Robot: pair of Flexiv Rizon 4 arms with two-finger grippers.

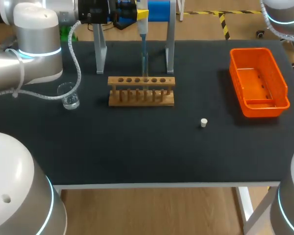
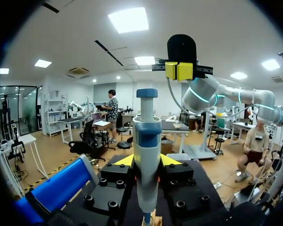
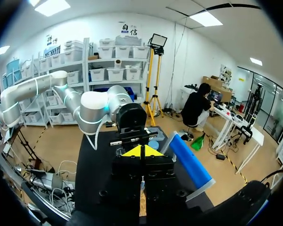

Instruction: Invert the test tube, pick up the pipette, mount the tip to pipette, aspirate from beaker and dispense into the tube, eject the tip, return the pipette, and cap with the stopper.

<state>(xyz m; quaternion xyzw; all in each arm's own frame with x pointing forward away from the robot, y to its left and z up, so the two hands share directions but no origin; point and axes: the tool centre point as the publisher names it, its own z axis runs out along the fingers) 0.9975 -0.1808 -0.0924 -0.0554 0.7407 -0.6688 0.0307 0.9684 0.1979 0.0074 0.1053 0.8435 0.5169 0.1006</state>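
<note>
The left arm (image 1: 36, 49) came in from the left rear corner, and its left gripper (image 2: 147, 162) pinched the pipette (image 2: 147, 136) upright between the two yellow tips, at the back edge of the surface (image 1: 137, 156). In the head view the pipette hung between the legs of a metal stand (image 1: 101, 54), directly above the wooden rack (image 1: 141, 91). A clear test tube (image 1: 145, 63) stood upright in one of the rack's right-hand holes, under the pipette (whether the pipette's end was inside the tube I could not tell).

The right gripper (image 3: 141, 151) was held high, facing the left one, its yellow tips pressed together on nothing.

The beaker (image 1: 68, 96) sat just left of the rack, close beneath the left arm's coiled cable. The white stopper (image 1: 204, 122) stood alone, forward and right of the rack, well apart from it and from the orange bin (image 1: 258, 82). The bin lay lengthwise near the right edge. From the rack and stopper forward, a broad band of black surface ran across to the near edge.
</note>
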